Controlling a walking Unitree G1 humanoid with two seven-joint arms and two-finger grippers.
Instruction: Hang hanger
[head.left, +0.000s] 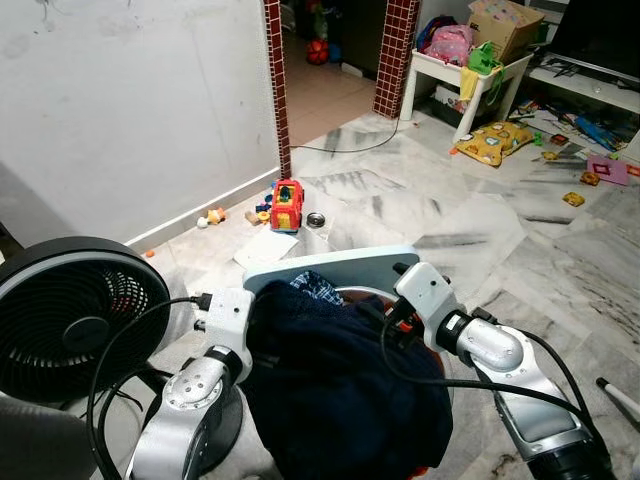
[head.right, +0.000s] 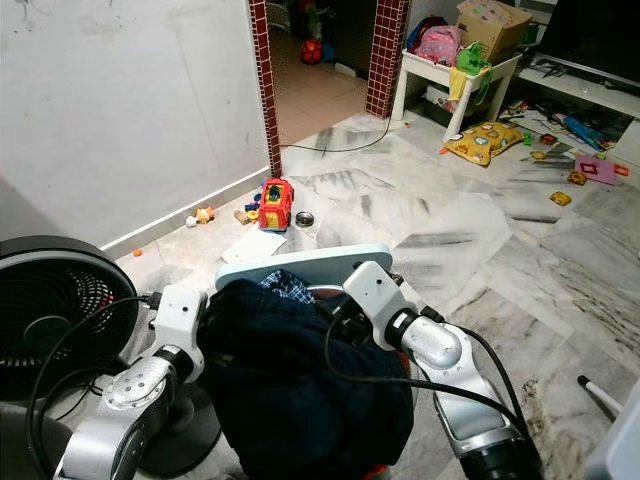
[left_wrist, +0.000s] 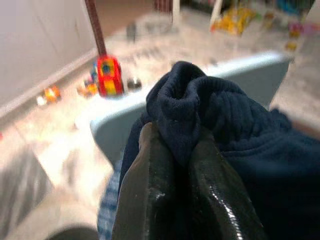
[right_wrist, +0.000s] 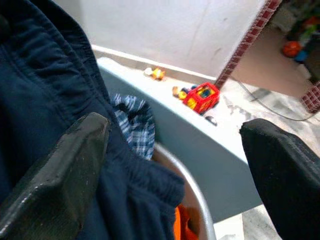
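Left gripper (left_wrist: 175, 200) pinches a ribbed navy garment (head.left: 340, 390) at lower centre; right gripper (right_wrist: 175, 165) gapes wide beside it.

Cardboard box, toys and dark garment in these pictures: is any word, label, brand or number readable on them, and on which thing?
No text can be read.
Cardboard box: prints too small to read.
Red toy truck: coloured patches, no legible letters.
Dark garment, pinched by the left gripper: no label in sight.

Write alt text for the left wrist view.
The left gripper pinches a fold of navy garment, its jaws closed on the cloth. Behind it are a pale blue panel, a red toy and a blurred marble floor.
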